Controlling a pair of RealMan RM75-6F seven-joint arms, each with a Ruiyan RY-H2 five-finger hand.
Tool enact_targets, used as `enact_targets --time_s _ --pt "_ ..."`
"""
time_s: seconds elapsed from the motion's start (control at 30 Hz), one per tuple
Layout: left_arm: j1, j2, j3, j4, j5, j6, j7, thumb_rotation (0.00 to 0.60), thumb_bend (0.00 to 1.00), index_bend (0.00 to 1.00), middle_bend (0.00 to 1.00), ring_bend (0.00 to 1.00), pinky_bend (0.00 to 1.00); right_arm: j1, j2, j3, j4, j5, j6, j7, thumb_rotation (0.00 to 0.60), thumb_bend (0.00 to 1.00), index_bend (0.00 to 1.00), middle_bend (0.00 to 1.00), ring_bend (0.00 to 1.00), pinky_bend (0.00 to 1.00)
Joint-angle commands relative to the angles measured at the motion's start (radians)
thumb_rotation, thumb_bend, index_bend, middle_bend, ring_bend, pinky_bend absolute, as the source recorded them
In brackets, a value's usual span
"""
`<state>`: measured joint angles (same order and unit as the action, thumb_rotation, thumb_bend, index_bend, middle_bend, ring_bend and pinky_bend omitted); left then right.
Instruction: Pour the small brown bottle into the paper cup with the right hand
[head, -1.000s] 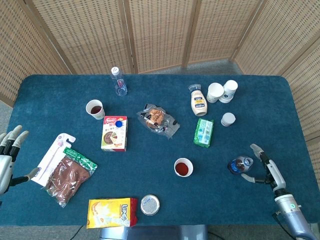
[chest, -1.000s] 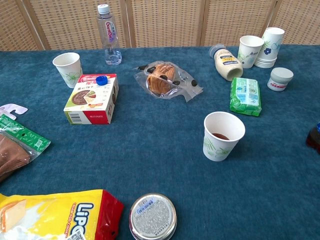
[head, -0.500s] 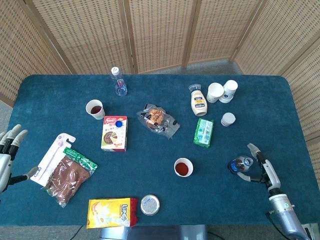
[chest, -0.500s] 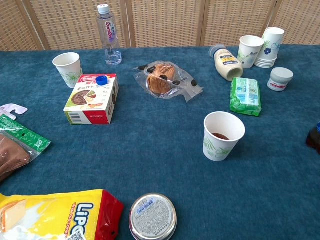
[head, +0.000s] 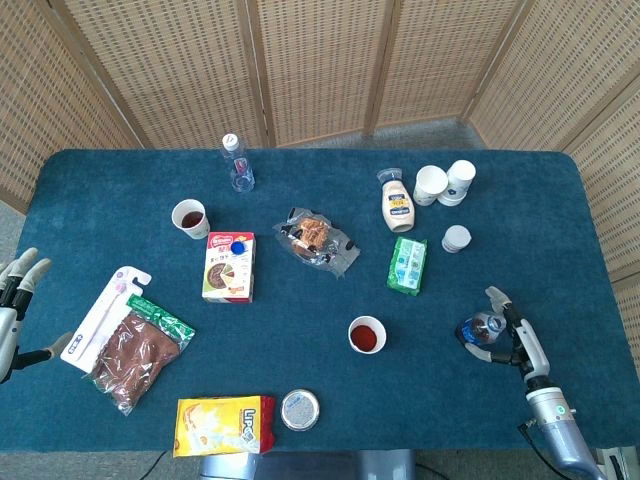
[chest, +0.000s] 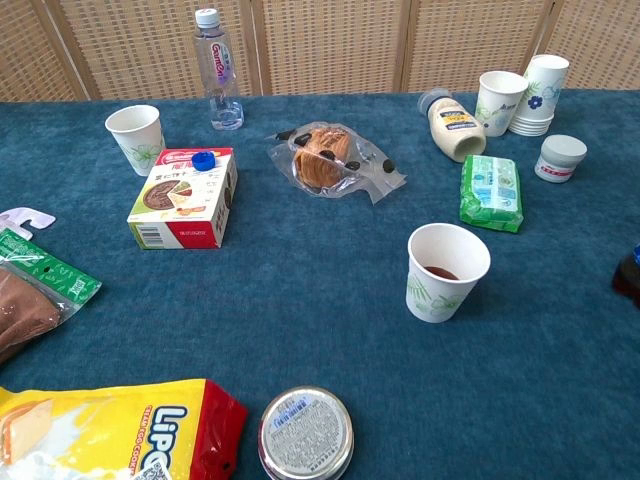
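Observation:
The small brown bottle (head: 478, 328) with a blue label stands near the table's right front; the chest view shows only a sliver of the bottle (chest: 629, 276) at its right edge. My right hand (head: 510, 335) is right beside it, with one finger curving past its far side and the thumb past its near side. I cannot tell if they touch it. The paper cup (head: 367, 334) stands to the left of the bottle, and in the chest view the cup (chest: 446, 270) shows dark liquid at its bottom. My left hand (head: 14, 310) hangs off the table's left edge, fingers spread and holding nothing.
A green packet (head: 407, 265), a small white jar (head: 456, 238), a lying mayonnaise bottle (head: 397, 205) and stacked cups (head: 446, 183) lie behind the cup. A second filled cup (head: 189, 217), a box (head: 229, 267), a tin (head: 299, 409) and snack bags (head: 224, 425) are to the left.
My right hand has crept forward and left, so its fingers now reach around the brown bottle. The bottle has stayed put. My left hand has barely moved at the left edge.

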<state>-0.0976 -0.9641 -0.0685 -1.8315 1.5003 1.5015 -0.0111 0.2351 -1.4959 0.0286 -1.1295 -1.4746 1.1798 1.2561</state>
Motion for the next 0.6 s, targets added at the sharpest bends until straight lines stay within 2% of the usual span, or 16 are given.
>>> enact_targets --time_s 0.03,0.2,0.37,0.43,0.6 --pt "0.000 0.001 -0.001 0.002 -0.003 0.000 -0.003 0.600 0.23 0.00 0.00 0.00 0.00 -0.002 -0.009 0.003 0.003 0.002 0.002 -0.002 0.600 0.00 0.00 0.00 0.00 0.00" --pt "0.001 0.003 -0.001 0.005 -0.004 0.000 -0.011 0.600 0.23 0.00 0.00 0.00 0.00 -0.007 -0.034 0.014 0.011 0.010 0.013 -0.003 0.600 0.02 0.00 0.00 0.00 0.00" --pt "0.001 0.005 -0.001 0.008 -0.005 0.000 -0.017 0.600 0.23 0.00 0.00 0.00 0.00 -0.014 -0.060 0.028 0.024 0.022 0.023 -0.004 0.600 0.16 0.05 0.00 0.00 0.01" --pt "0.001 0.005 -0.001 0.008 -0.006 0.000 -0.019 0.600 0.23 0.00 0.00 0.00 0.00 -0.017 -0.074 0.033 0.034 0.026 0.030 -0.004 0.600 0.23 0.10 0.04 0.00 0.05" --pt "-0.001 0.005 -0.001 0.008 -0.006 -0.004 -0.023 0.600 0.23 0.00 0.00 0.00 0.00 -0.028 -0.113 0.047 0.065 0.030 0.058 0.007 0.600 0.45 0.24 0.19 0.00 0.24"
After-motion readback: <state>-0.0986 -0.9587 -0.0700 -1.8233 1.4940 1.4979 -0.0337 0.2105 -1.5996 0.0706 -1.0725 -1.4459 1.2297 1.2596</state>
